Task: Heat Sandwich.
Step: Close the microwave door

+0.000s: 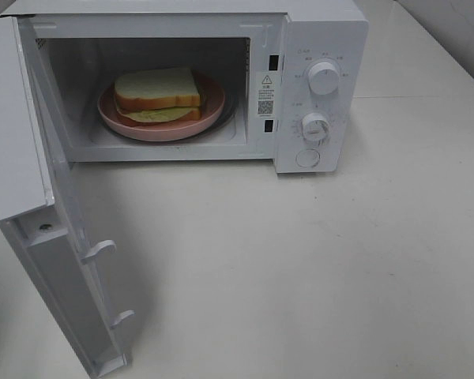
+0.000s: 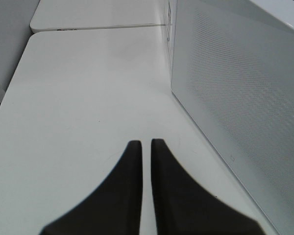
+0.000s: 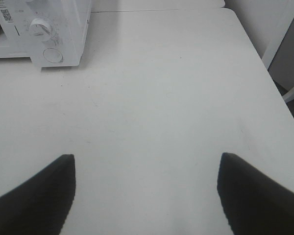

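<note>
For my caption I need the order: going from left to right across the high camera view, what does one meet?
Open microwave door → sandwich on the pink plate → warning label → control panel.

- I see a sticker (image 1: 265, 95) with warning triangle and QR code on the microwave (image 1: 344, 118) front frame; print unreadable.
- Markings around the dials (image 1: 324, 78) too small for me.

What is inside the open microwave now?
Inside the microwave, a pink plate carries the sandwich. The sandwich covers the plate's middle, and the plate hides most of what lies beneath it.
</note>
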Available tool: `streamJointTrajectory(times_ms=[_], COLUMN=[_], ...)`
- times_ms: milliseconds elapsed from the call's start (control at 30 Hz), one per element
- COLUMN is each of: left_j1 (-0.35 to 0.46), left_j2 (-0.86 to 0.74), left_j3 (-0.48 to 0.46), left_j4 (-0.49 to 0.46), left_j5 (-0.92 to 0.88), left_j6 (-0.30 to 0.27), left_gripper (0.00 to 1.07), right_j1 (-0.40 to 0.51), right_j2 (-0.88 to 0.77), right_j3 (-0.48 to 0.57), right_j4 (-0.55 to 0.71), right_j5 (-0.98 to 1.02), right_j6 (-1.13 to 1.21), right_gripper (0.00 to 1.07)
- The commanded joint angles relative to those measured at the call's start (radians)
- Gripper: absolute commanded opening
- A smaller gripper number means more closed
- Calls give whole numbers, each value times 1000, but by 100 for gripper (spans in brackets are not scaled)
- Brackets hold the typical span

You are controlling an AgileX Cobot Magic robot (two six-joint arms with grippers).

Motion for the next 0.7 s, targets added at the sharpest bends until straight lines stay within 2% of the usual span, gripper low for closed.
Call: streamJointTrajectory(times_ms=[33, 300, 333, 467, 667, 700], left_j1=[-3, -3, -3, -3, -3, -3], left_j2=[83, 242, 242, 380, 466, 516], left_j3=[39, 88, 88, 92, 92, 92], left_j4=[0, 0, 0, 0, 0, 0], left_j5=[-175, -462, -462, -654, -805, -881], left_j6=[1, 1, 1, 1, 1, 1], left_gripper=[0, 0, 0, 0, 0, 0], right_j1=[-7, -7, -7, -7, -7, -7], right_j2=[-28, -28, -28, -28, -28, -28], right_j3=[2, 2, 2, 2, 2, 2], right_j4=[2, 2, 2, 2, 2, 2], right_j5=[-11, -11, -11, -11, -11, -11], right_j6=[-9, -9, -9, -9, -9, -9], right_gripper=[76, 76, 76, 76, 76, 76])
